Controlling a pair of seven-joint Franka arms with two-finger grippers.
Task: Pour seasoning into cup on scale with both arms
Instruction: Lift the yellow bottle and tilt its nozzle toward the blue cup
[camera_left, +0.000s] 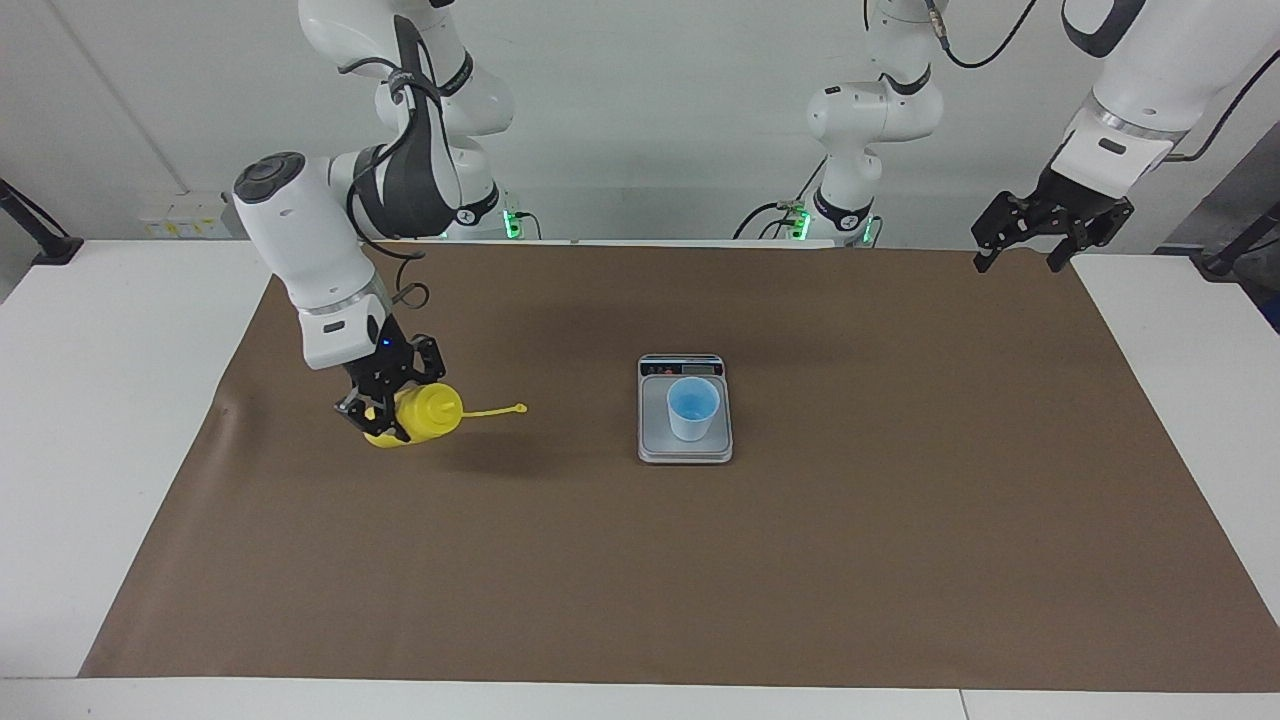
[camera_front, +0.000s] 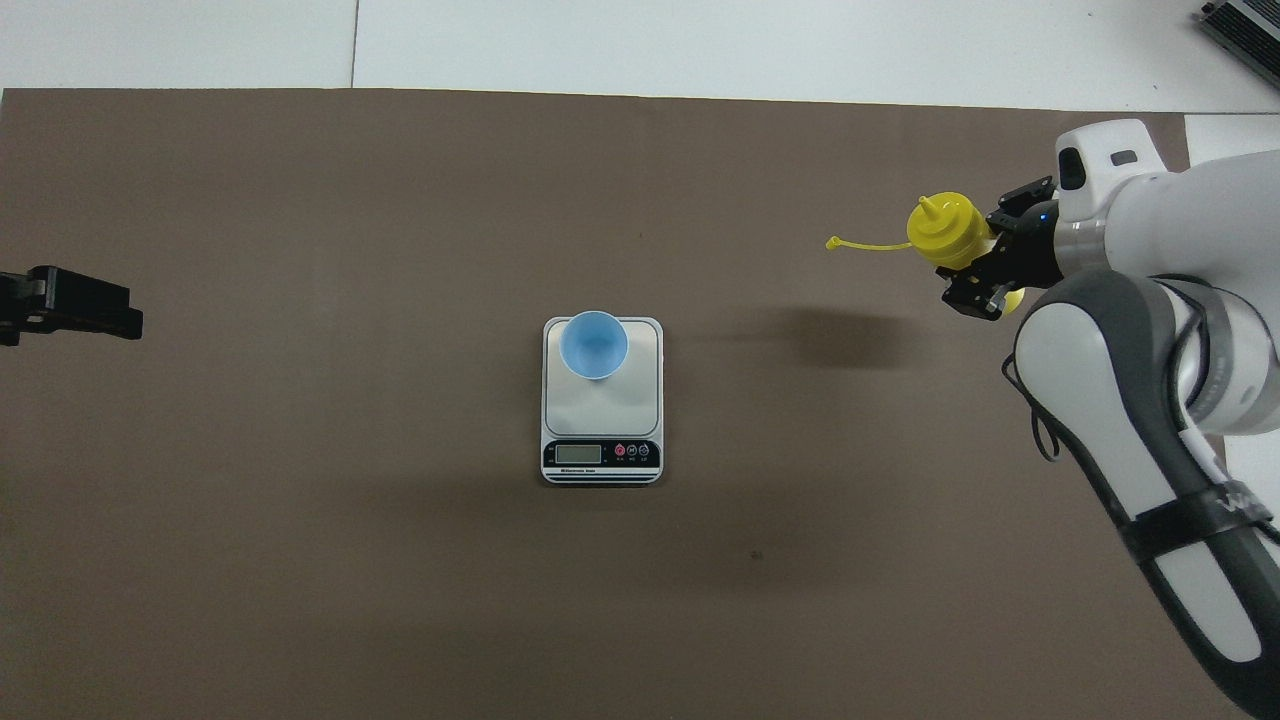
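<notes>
Brown paper (camera_left: 700, 580) covers most of the white table (camera_left: 90, 400) and fills the middle of both views. White and jointed, the right arm (camera_left: 310, 240) comes down at the upper left of the facing view, and its bulk fills the lower right of the overhead view. The left arm (camera_left: 1140, 90) waits at the upper right of the facing view; the left gripper (camera_left: 1035, 245) hangs over the paper's corner with its fingers spread apart, and it shows as a dark shape at the overhead view's left edge (camera_front: 70, 305). At frame centre lies the scale (camera_left: 685, 440), display strip toward the robots, with the cup (camera_left: 692, 408) standing upright on it. Left of centre in the facing view, the right gripper (camera_left: 385, 395) is clamped on the seasoning (camera_left: 425, 415), lifted and tilted with the nozzle toward the scale, well apart from it. The tethered cap (camera_left: 518, 408) dangles out ahead.
</notes>
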